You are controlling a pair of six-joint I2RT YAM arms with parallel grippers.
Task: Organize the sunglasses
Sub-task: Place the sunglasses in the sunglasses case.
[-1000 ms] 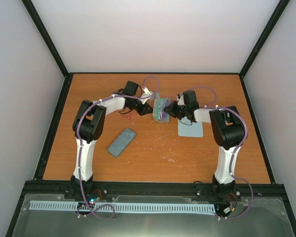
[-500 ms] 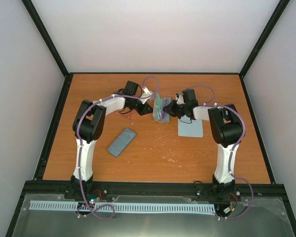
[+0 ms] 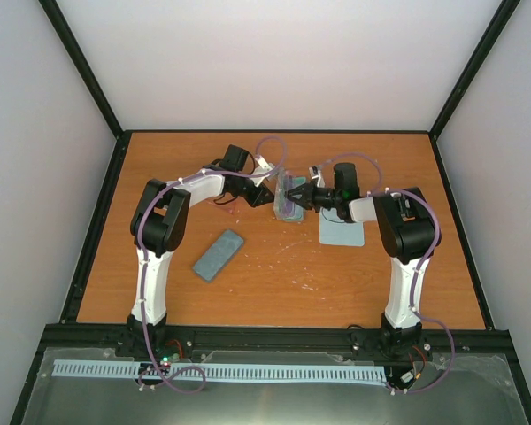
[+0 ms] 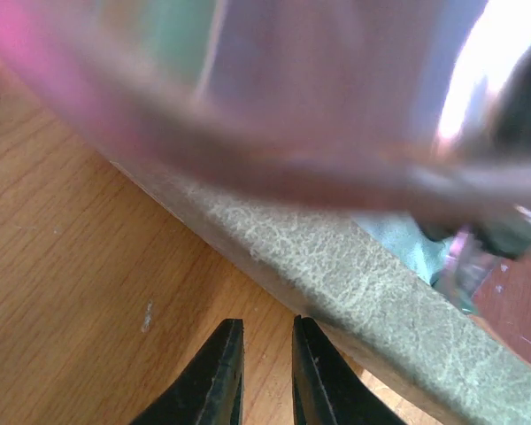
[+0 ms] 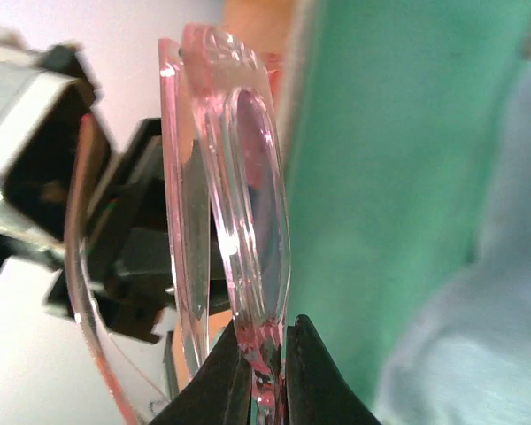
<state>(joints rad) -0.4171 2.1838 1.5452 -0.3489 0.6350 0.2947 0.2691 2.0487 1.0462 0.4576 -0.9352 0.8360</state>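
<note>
Orange wooden table (image 3: 274,283), right jaws pinching pink sunglasses (image 5: 248,221), green-lined case (image 5: 380,177) beside

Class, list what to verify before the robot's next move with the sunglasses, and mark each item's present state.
1. Right hand clamped on the sunglasses: ok.
2. Case open, green lining showing: ok.
3. Left hand holding that case steady: cannot tell.
4. Sunglasses' arms folded flat: cannot tell.
5. Spare closed case lying apart from the work: ok.
</note>
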